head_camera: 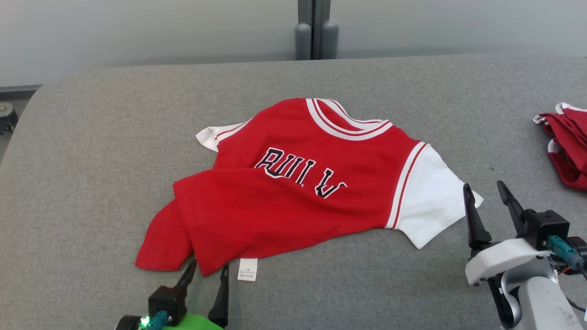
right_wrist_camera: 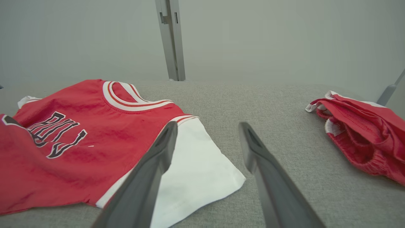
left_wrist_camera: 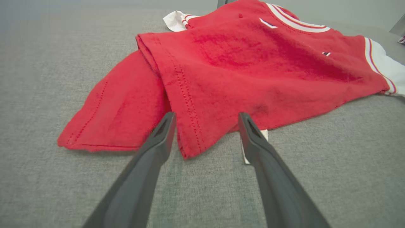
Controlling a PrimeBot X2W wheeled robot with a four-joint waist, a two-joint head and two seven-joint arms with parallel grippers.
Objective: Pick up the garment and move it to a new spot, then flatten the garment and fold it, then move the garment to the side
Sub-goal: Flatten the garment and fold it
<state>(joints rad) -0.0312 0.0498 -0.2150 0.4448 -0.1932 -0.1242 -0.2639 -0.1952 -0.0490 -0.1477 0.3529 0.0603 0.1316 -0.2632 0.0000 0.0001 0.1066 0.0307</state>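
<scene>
lying creased: garment | left gripper spread at hem | right gripper spread

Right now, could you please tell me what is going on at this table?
The robot is working on a red jersey lying rumpled on the grey table, with a fold covering part of its lettering. The left gripper sits at the near hem corner, its jaws open on either side of it and not closed. The right gripper hovers by the white sleeve, jaws open and empty. A second red garment lies off to the right.
</scene>
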